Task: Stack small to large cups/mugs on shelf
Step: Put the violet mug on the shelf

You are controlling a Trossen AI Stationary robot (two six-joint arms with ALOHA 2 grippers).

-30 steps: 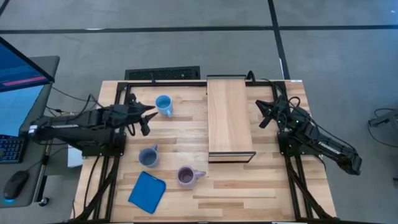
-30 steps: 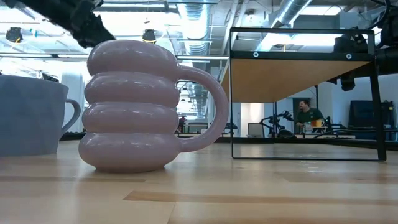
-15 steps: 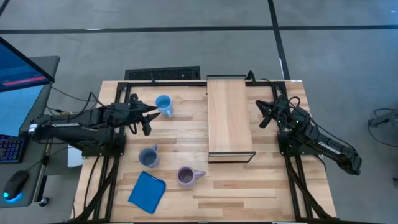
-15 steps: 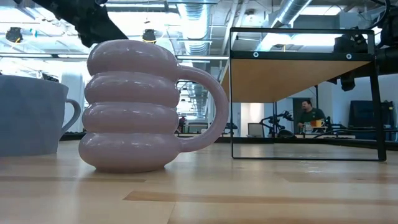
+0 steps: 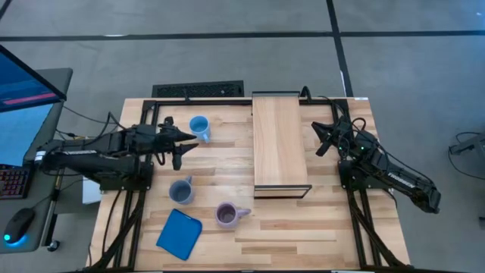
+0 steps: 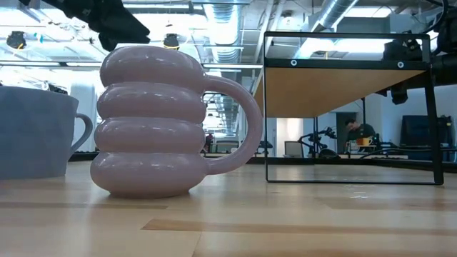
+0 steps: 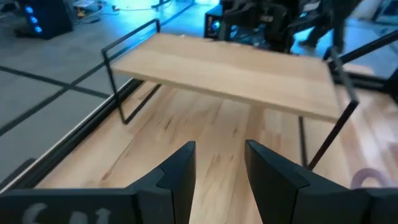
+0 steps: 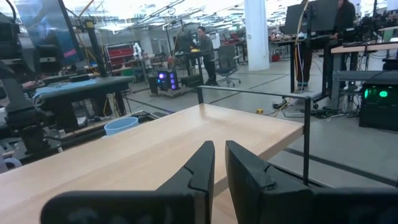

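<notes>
The bright light blue mug (image 5: 199,127) stands on the tabletop at the far left and also shows past the shelf in the right wrist view (image 8: 121,126). The grey-blue mug (image 5: 180,190) (image 6: 34,132) and the pale purple ribbed mug (image 5: 226,214) (image 6: 168,121) stand nearer the front. The light-wood shelf (image 5: 279,142) (image 6: 343,87) stands mid-table on its dark frame. My left gripper (image 5: 188,139) (image 7: 219,168) is open and empty, raised above the table just near-left of the light blue mug, pointing toward the shelf. My right gripper (image 5: 321,139) (image 8: 219,163) is slightly open and empty, right of the shelf.
A flat blue square pad (image 5: 179,233) lies at the front left. Bare tabletop (image 5: 227,163) lies between the mugs and the shelf. A dark grille (image 5: 198,90) sits beyond the table's far edge. A person (image 6: 355,132) shows in the room behind.
My left gripper has moved a little toward the table's right edge, past the light blue mug's near side, toward the shelf. The mugs have stayed where they were.
</notes>
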